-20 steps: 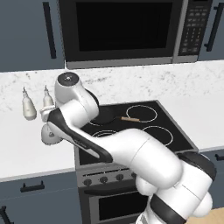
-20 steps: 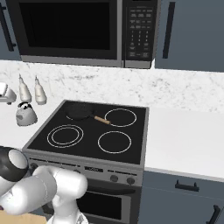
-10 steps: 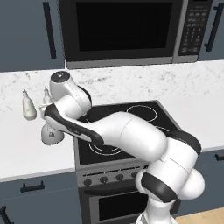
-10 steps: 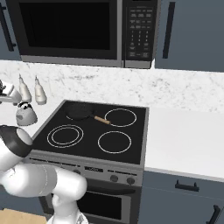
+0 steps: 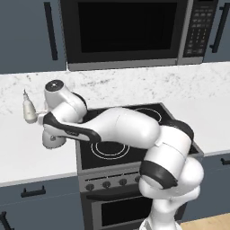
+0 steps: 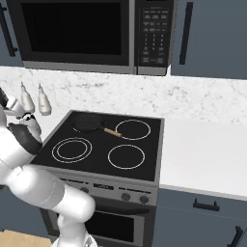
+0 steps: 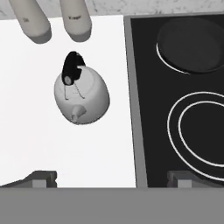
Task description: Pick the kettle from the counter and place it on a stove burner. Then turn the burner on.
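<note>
We read no clear writing: the marks on the two white bottles (image 7: 50, 19) are too blurred. Our arm folds left over the counter (image 7: 39, 140), the gripper (image 7: 111, 179) pointing down with jaws spread wide, holding nothing. The kettle (image 7: 82, 94) stands on the counter below it, just left of the double-ring burner (image 7: 199, 133)

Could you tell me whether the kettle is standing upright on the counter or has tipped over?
Upright. In the hand view the kettle shows its domed top and black handle facing the camera, sitting on the white counter beside the cooktop.
</note>
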Controlling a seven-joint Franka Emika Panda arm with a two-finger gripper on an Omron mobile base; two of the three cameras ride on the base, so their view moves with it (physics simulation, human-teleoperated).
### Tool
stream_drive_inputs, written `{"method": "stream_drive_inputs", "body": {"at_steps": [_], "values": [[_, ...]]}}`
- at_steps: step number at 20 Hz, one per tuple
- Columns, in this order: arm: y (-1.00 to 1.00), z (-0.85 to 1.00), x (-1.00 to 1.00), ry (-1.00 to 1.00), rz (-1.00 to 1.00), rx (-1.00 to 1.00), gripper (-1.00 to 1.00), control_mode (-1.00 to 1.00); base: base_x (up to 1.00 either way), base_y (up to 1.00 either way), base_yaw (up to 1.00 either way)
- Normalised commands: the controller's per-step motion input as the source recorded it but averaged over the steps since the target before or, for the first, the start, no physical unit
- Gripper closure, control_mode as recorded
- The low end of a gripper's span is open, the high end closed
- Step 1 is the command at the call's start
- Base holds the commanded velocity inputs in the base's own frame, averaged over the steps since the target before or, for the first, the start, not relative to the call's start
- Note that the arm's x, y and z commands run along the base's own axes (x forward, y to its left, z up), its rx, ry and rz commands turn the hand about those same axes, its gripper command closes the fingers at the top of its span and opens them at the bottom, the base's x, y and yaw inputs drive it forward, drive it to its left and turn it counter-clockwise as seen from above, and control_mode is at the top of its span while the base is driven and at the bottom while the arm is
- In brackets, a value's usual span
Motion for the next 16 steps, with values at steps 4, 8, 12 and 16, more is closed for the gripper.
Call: {"method": "stream_drive_inputs", "body": {"at_steps": [4,8,12,16], "values": [[0.23,-0.25,0.28,0.00,-0.02,0.00,-1.00,-1.00,0.00,0.00,0.00],[0.13,-0.09,0.25,0.00,-0.02,0.00,-1.00,-1.00,0.00,0.00,0.00],[0.00,-0.23,0.35,0.00,0.00,-0.03,-1.00,-1.00,0.00,0.00,0.00],[0.00,-0.09,0.35,0.00,0.00,0.00,-1.00,-1.00,0.00,0.00,0.00]]}}
